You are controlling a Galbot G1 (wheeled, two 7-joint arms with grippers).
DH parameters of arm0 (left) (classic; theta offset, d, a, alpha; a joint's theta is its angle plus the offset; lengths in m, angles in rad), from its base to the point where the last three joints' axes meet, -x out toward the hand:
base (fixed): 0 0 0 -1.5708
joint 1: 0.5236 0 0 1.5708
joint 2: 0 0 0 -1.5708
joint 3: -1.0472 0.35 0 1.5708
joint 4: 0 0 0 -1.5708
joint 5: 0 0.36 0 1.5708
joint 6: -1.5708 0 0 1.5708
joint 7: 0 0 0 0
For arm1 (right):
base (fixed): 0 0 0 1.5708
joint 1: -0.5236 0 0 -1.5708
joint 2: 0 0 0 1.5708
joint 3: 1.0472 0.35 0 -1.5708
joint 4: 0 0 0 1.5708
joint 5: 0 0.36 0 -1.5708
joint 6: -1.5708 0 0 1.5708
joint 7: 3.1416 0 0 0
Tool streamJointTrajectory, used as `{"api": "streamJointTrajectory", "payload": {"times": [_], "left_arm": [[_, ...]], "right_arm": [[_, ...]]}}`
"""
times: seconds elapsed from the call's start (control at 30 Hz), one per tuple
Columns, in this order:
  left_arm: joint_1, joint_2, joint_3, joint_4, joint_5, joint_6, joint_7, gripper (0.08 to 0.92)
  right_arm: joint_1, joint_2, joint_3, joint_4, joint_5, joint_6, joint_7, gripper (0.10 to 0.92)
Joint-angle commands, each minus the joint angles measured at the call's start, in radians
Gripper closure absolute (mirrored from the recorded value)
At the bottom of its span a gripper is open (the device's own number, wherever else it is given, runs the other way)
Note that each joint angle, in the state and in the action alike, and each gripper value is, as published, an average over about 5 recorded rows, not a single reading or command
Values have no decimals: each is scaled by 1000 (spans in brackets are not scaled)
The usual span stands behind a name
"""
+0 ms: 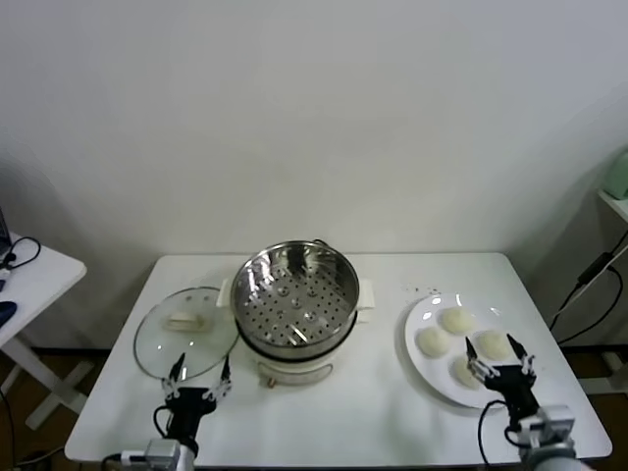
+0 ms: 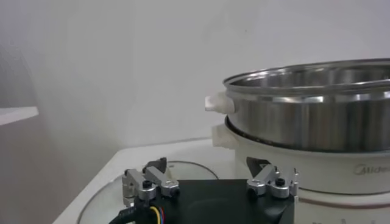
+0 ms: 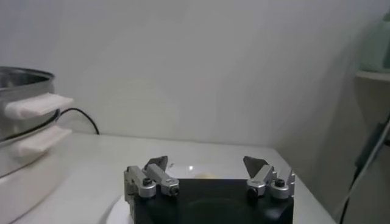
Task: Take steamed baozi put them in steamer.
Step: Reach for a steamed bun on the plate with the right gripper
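Cream-white baozi (image 1: pixel 457 320) on white plate (image 1: pixel 420 359) — shiny perforated steel steamer (image 1: pixel 294 299).

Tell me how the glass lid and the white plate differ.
The glass lid is clear and lies on the robot's left of the steamer; the white plate is opaque and lies on its right. The lid bears a cream handle and no food; the plate holds four baozi. Both are round and rest on the table.

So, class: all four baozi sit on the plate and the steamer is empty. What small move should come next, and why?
Probably lower the open right gripper onto the nearest baozi. It hovers over the plate holding nothing, and the steamer is uncovered, its glass lid lying beside it.
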Motion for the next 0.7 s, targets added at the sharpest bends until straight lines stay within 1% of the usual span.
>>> {"api": "streamJointTrajectory", "payload": {"times": [0.03, 0.13, 0.23, 0.37, 0.5, 0.6, 0.7], "left_arm": [[-4, 6, 2, 0, -2, -2, 1, 177], [-6, 8, 3, -2, -2, -3, 2, 177], [-7, 8, 7, -7, -2, -3, 2, 177], [-8, 6, 21, -17, 2, -1, 3, 177], [-5, 5, 37, -21, 7, -3, 4, 177], [-8, 7, 50, -14, 11, -9, 4, 177], [-11, 6, 59, -11, 14, -11, 3, 177]], "right_arm": [[167, -238, 4, -49, 9, -193, -111, 203], [190, -374, -18, -83, -22, -246, -235, 203], [198, -502, -33, -126, -50, -262, -348, 203], [203, -669, -53, -183, -68, -232, -490, 203], [198, -809, -61, -229, -71, -159, -632, 203], [191, -866, -62, -251, -70, -111, -686, 203], [371, -817, -223, -263, -66, -103, -681, 203]]}}
